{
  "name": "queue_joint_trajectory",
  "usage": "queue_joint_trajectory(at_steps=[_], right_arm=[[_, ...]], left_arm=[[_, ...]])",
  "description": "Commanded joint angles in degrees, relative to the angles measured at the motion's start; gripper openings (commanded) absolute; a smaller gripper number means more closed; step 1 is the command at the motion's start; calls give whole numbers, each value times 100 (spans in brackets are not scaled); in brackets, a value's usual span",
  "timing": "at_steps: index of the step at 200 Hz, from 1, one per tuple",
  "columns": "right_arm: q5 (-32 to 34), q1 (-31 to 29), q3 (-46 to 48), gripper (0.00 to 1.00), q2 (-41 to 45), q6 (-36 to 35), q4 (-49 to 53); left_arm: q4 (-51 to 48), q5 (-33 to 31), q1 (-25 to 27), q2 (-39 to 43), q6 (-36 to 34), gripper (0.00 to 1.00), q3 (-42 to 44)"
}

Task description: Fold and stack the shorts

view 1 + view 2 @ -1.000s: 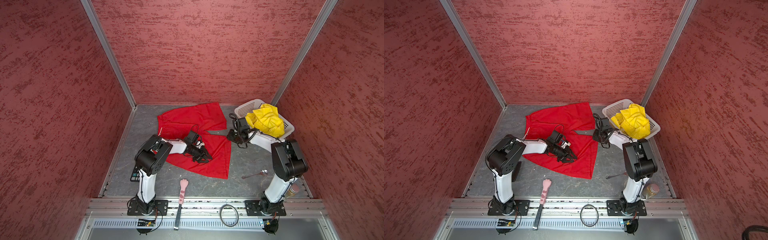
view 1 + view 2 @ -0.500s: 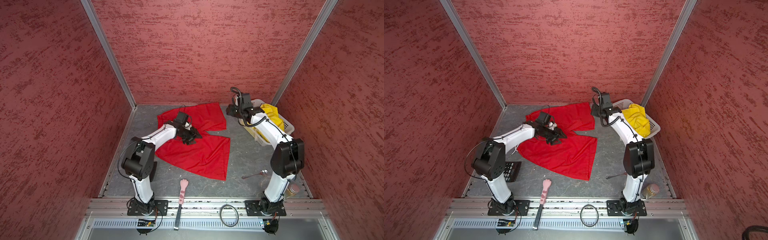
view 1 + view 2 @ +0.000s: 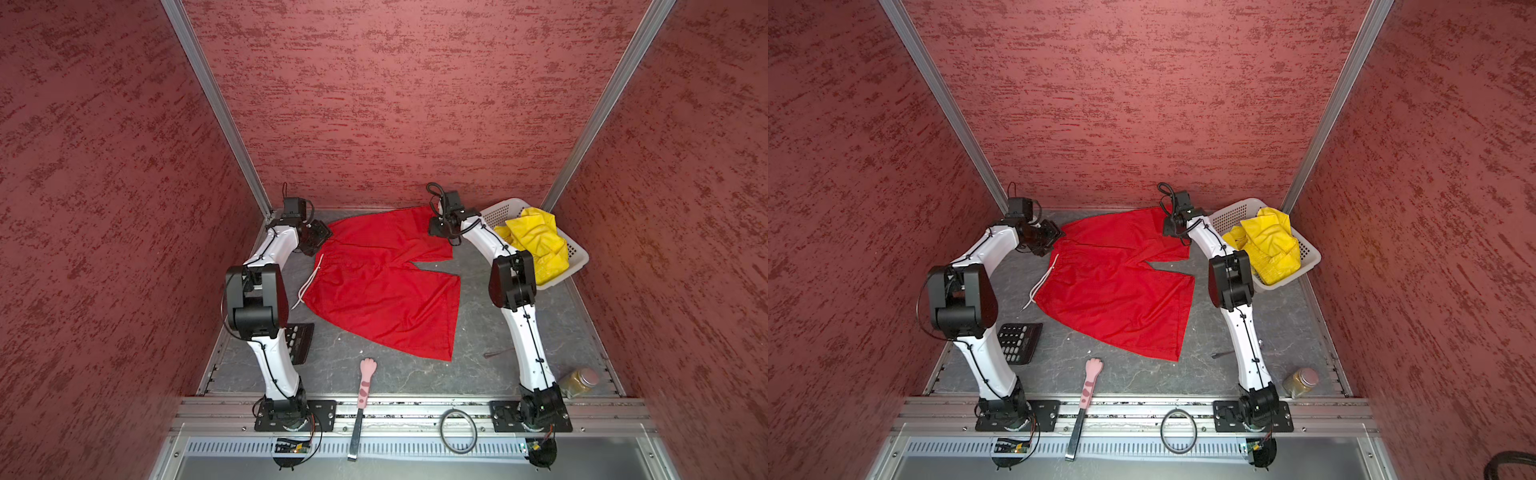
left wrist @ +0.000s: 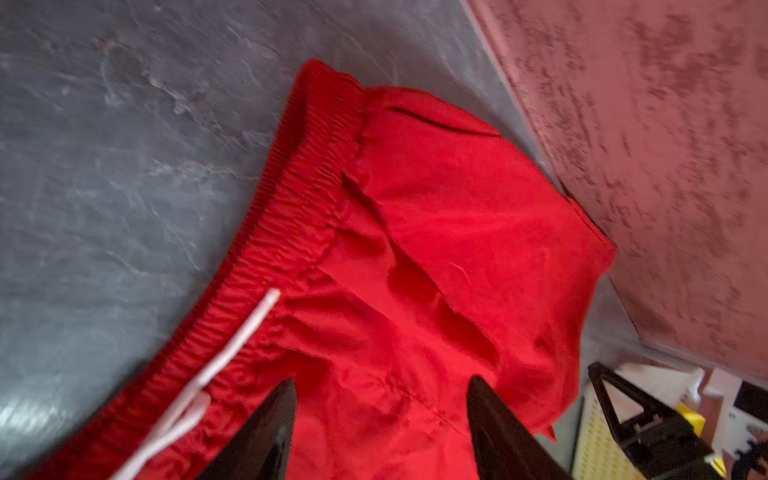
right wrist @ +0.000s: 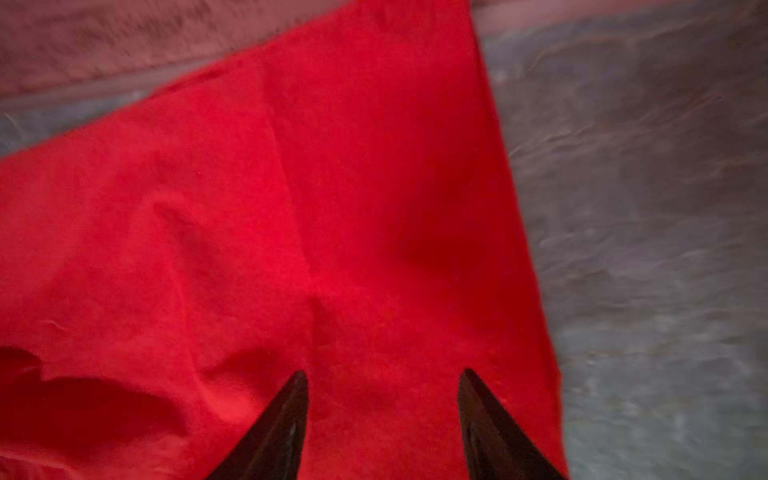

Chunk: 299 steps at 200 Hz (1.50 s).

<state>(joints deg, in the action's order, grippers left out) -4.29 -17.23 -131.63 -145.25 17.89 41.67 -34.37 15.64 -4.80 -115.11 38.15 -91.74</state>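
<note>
The red shorts lie spread flat on the grey table, waistband and white drawstring to the left, legs to the right. My left gripper hovers open over the far waistband corner, with only cloth showing beneath its fingers. Above the far leg's hem corner my right gripper is open too, gripping nothing. The yellow shorts sit crumpled in the white basket.
A black calculator lies by the left arm's base. A pink paw-handled tool is at the front edge, a jar at the front right, and a thin metal utensil beside the right arm. The back wall stands close behind both grippers.
Both grippers went from the near leg of the shorts out to the far corners and opened wider. The red shorts now lie flatter, with the waistband drawn out to the left.
</note>
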Motion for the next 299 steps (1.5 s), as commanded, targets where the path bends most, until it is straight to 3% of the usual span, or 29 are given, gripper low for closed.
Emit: queue_joint_trajectory(at_steps=[1,36,69,139,184,239,273,299], right_arm=[[-70,-135,-252,59,31,-182,240],[-9,-286,300,58,137,-234,188],[0,-487,1300,57,531,-220,-123],[-447,-670,3276,56,1727,22,-663],[-132,-144,1699,62,1567,-40,-131],[-228,458,-2185,64,-508,-138,880],[-349,546,-1422,70,-473,-231,-323],[-597,540,-1269,70,-636,-166,-592]], left_arm=[[304,-182,-335,-520,120,69,-296],[328,-617,-469,-1022,-20,70,-851],[207,-630,-443,-1518,-178,70,-1346],[645,-615,-419,-1736,-238,71,-1247],[799,-555,-351,-1790,-229,73,-1346],[1122,-364,-309,-1622,-127,68,-1125],[1031,-323,-297,-1823,-275,74,-1444],[1094,-377,-233,-1917,-282,76,-1504]])
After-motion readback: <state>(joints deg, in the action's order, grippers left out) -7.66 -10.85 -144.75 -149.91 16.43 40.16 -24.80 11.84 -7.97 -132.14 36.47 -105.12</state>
